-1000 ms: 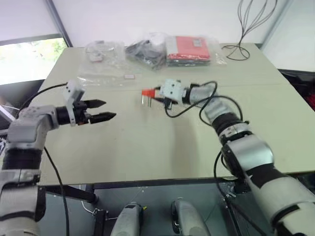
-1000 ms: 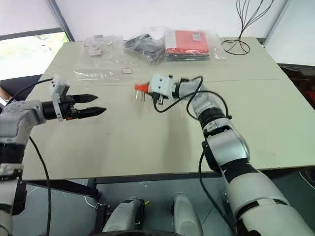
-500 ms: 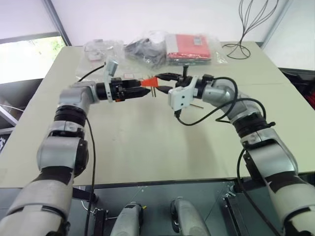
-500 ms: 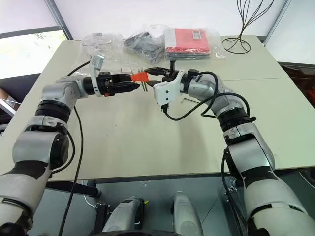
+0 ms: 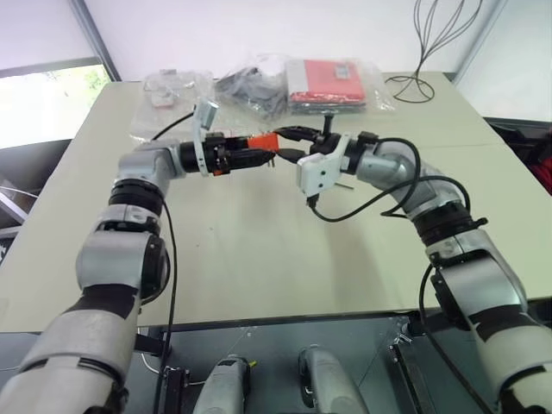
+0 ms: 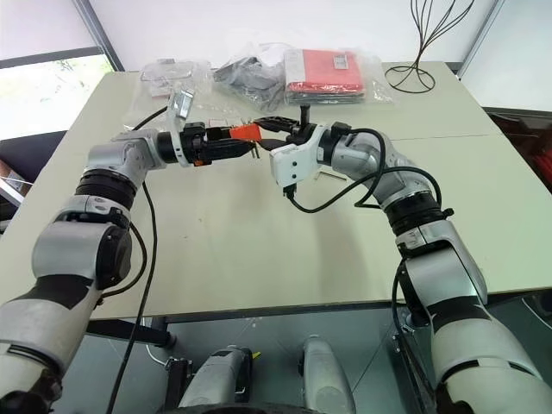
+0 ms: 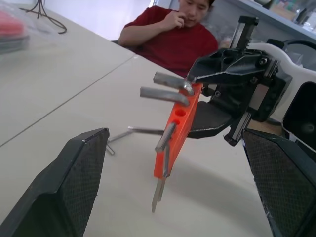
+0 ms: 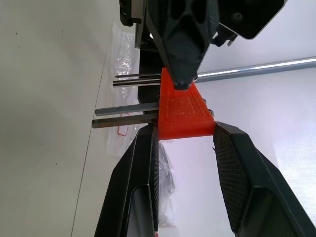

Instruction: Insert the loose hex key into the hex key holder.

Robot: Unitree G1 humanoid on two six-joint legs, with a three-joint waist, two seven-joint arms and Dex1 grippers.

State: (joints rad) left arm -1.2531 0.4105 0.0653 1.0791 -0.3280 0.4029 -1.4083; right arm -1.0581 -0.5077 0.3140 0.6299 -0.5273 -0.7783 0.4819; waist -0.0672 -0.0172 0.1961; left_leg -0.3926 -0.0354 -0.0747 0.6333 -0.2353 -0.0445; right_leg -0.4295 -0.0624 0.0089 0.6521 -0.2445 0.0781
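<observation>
Left pincer (image 7: 173, 187) swung in, released; right pincer (image 8: 185, 143) grasping holder (image 8: 182, 111) (base hidden).

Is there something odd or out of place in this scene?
Yes. The loose hex key lies on the table, while the open, empty left gripper faces the hex key holder held up by the right gripper.

Orange hex key holder (image 5: 261, 142) between both tools.

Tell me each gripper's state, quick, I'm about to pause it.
Left gripper: open, fingers either side of the holder, not gripping.
Right gripper: shut on the holder.
</observation>
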